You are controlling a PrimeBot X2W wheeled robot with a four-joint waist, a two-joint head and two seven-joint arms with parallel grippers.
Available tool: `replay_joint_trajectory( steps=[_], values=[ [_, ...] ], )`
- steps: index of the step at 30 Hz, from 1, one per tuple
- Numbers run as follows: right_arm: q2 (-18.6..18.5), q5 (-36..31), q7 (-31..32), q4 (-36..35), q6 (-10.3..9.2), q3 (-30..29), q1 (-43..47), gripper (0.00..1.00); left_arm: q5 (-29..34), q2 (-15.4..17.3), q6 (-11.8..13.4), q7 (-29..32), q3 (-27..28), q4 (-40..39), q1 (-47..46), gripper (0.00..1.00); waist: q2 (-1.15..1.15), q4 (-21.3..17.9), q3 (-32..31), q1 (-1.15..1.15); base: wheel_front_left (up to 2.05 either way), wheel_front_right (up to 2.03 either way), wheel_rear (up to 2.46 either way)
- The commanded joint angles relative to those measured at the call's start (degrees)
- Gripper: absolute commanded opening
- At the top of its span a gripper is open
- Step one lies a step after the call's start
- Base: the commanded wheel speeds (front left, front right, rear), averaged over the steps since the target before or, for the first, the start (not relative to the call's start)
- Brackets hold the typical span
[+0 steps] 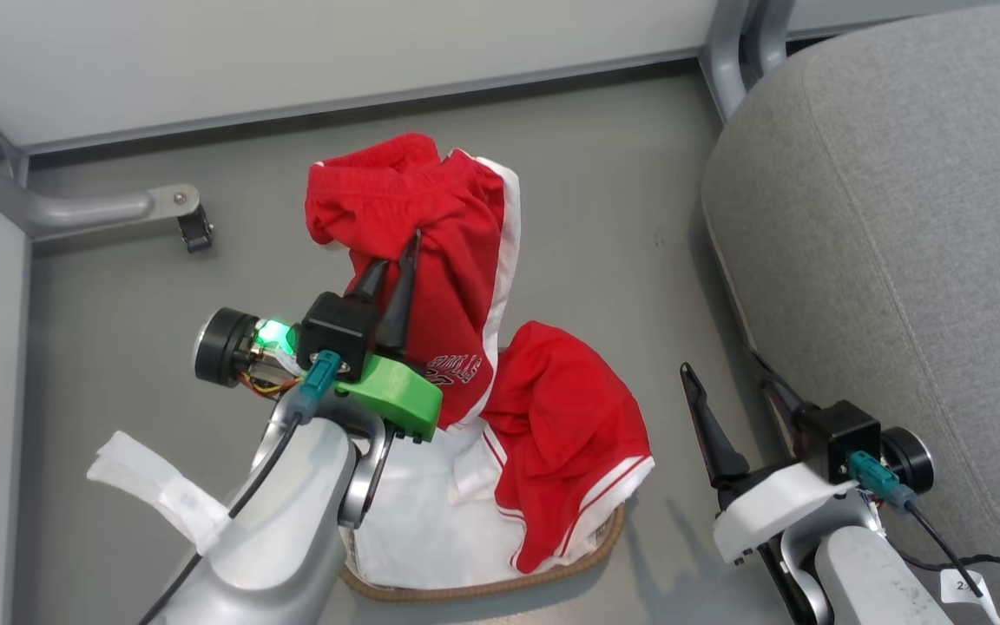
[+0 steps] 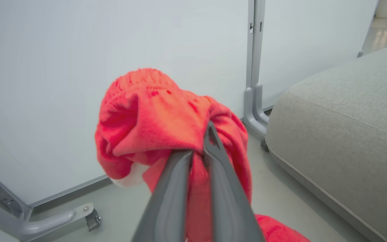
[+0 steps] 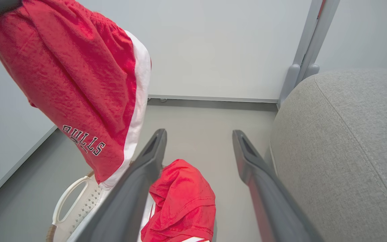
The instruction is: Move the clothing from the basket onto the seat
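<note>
Nearest to the robot, the basket (image 1: 465, 592) stands on the grey floor (image 1: 161, 286), lined with a white sheet (image 1: 426, 521), and one red piece (image 1: 565, 417) of the clothing lies over its right rim. A little further, the left gripper (image 1: 403, 259) is clenched on the red shorts (image 1: 444, 217) and holds them above the basket, while the right gripper (image 1: 726, 375) hangs released and empty, its fingers wide apart, between the basket and the seat (image 1: 899, 217). The seat is at the right, with the pale wall panel (image 1: 292, 52) behind
</note>
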Motion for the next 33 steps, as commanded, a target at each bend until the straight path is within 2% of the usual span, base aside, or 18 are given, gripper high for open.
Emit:
replay_joint_trajectory(
  steps=[1, 13, 25, 33],
  values=[
    [0.01, -0.04, -0.28, 0.13, -0.02, 0.01, 1.27, 1.00, -0.43, 0.41, -0.30, -0.04, 0.80, -1.55, 1.04, 0.00, 0.00, 1.58, -4.21, 0.01, 0.00, 0.00, 0.00],
    [-0.09, 0.28, -0.28, 1.08, -0.02, 2.18, 3.36, 1.00, -0.43, -0.41, -1.17, -0.03, 2.98, -9.53, 1.65, 0.00, 0.00, 2.30, -6.52, 0.01, 0.00, 0.00, 0.00],
    [-0.70, 1.98, -0.28, -2.98, -0.03, 16.85, -6.13, 1.00, -0.61, -1.48, -1.65, -0.03, 0.82, -9.83, 2.22, 0.00, 0.00, 3.64, -5.70, 0.01, 0.00, 0.00, 0.00],
    [0.24, 1.50, -0.28, 1.10, -0.03, 22.40, -14.29, 1.00, -1.08, -2.45, -2.17, -0.02, -0.90, -9.23, 1.47, 0.00, 0.00, 5.21, -5.13, 0.01, 0.00, 0.00, 0.00]
  ],
)
